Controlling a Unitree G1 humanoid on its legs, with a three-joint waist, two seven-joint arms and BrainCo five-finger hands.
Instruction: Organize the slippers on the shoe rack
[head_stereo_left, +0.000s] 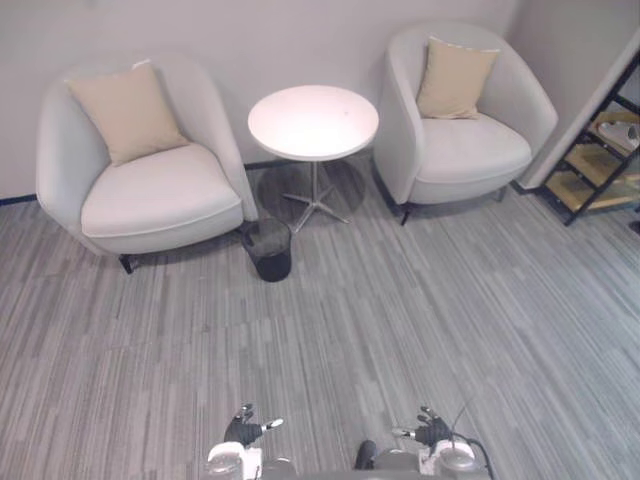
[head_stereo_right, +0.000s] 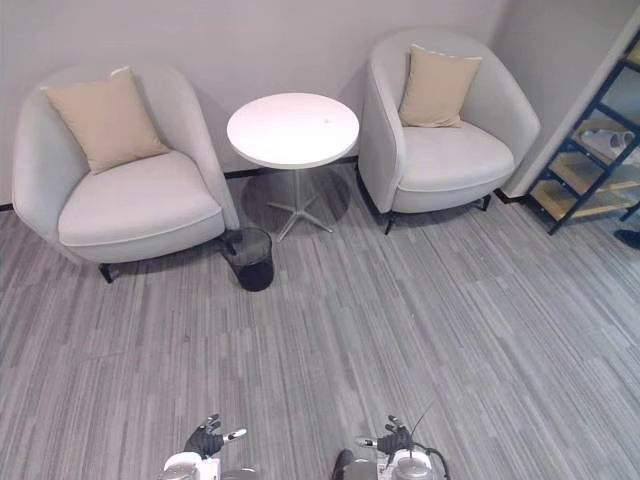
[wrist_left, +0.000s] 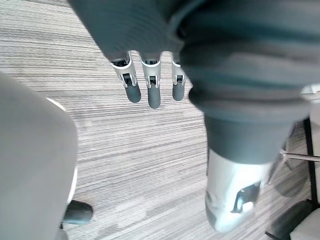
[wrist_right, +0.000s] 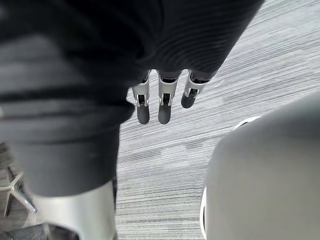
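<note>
The shoe rack (head_stereo_left: 600, 165), black-framed with wooden shelves, stands at the far right against the wall. A pale slipper (head_stereo_left: 618, 133) lies on one of its upper shelves. A dark thing (head_stereo_right: 630, 238) lies on the floor at the right edge, by the rack's foot. My left hand (head_stereo_left: 243, 430) and right hand (head_stereo_left: 430, 431) hang low at the bottom of the eye views, far from the rack. In the wrist views the left hand's fingers (wrist_left: 148, 87) and the right hand's fingers (wrist_right: 162, 102) are straight and relaxed over the carpet, holding nothing.
Two pale armchairs (head_stereo_left: 150, 190) (head_stereo_left: 460, 140) with beige cushions flank a round white table (head_stereo_left: 313, 122) against the back wall. A small black mesh bin (head_stereo_left: 268, 249) stands in front of the left chair. Grey striped carpet (head_stereo_left: 400, 330) stretches between me and the rack.
</note>
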